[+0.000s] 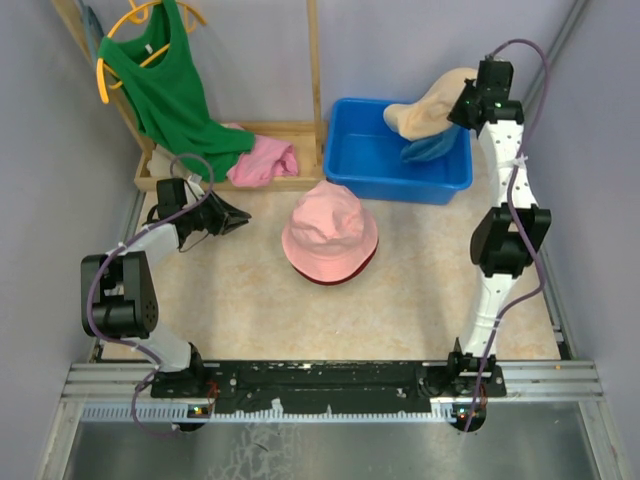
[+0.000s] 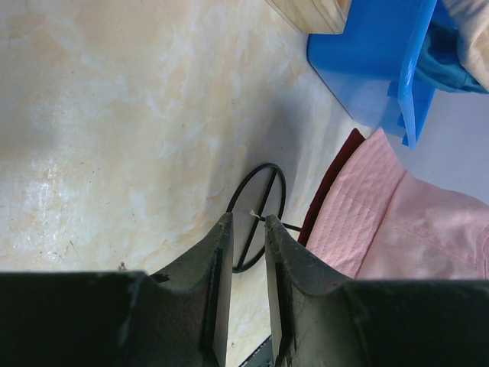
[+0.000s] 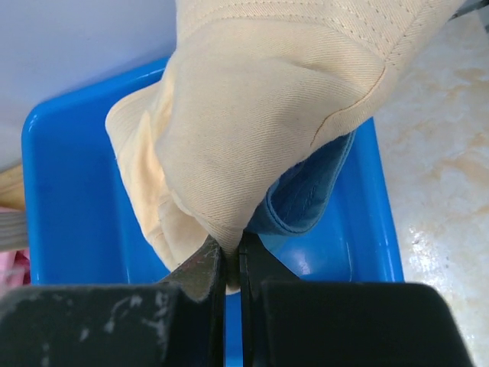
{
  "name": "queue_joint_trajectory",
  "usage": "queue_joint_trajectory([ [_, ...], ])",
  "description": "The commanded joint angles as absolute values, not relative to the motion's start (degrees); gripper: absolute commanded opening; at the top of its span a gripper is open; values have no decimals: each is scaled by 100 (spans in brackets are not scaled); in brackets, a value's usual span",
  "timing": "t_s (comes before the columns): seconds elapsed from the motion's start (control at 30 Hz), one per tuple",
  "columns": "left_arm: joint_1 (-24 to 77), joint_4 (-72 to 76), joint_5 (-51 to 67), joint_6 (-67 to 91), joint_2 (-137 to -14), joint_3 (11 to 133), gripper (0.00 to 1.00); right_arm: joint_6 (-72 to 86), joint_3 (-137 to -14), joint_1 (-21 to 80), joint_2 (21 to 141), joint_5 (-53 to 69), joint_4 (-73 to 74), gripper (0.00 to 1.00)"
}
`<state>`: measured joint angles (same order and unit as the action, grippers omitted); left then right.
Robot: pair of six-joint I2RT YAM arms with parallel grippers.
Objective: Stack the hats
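Note:
A pink hat (image 1: 330,232) sits on top of a dark red hat (image 1: 366,266) in the middle of the table; only the dark red rim shows. In the left wrist view the pink hat (image 2: 397,222) and the dark red rim (image 2: 334,182) lie to the right of my left gripper (image 2: 248,223). That gripper (image 1: 240,218) stands left of the stack, slightly open and empty. My right gripper (image 3: 229,248) is shut on an edge of the beige hat (image 3: 260,115), which hangs over the blue bin (image 1: 360,150). The blue hat (image 3: 313,195) lies in the bin under the beige hat (image 1: 430,105).
A green shirt (image 1: 165,85) hangs on a yellow hanger from the wooden rack (image 1: 315,80) at the back left. A bright pink cloth (image 1: 262,162) lies on the rack's base. A black wire ring (image 2: 238,197) lies flat under the stack.

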<state>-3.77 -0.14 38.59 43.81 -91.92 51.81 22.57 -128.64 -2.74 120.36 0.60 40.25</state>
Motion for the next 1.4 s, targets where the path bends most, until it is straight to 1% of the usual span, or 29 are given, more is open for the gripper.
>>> queue_joint_trajectory([
  [0.0,-418,114,3930,4418,-9061,5133,29,2347,-13294,-191,12288,590,3922,0],
  [0.07,-418,114,3937,4429,-9062,5133,29,2294,-13682,-74,12640,808,4123,1],
  [0.17,-413,103,3932,4430,-9053,5148,29,2284,-13778,158,12952,1079,4013,7],
  [0.23,-414,61,3925,4427,-9053,5179,29,2290,-13881,317,13157,1283,3915,16],
  [0.27,-409,34,3919,4411,-9047,5197,29,2289,-13916,381,13233,1378,3849,22],
  [0.3,-413,9,3909,4399,-9039,5209,29,2279,-13915,432,13270,1421,3783,33],
  [0.4,-419,-102,3888,4344,-9020,5263,29,2261,-13839,465,13289,1531,3625,56],
  [0.43,-409,-133,3885,4334,-9018,5273,29,2203,-13816,466,13265,1485,3636,63],
  [0.47,-413,-147,3889,4319,-9018,5280,29,2141,-13763,458,13218,1438,3653,65],
  [0.57,-410,-165,3907,4300,-9030,5267,29,1926,-13335,431,12955,1156,3696,70],
  [0.77,-415,-110,3962,4302,-9065,5185,29,1592,-12483,357,12425,700,3611,73],
  [1.2,-413,61,4081,4327,-9057,4980,29,916,-11787,255,11746,-154,3645,77],
  [1.37,-417,122,4136,4342,-9088,4957,28,696,-11549,206,11664,-556,3673,80],
])
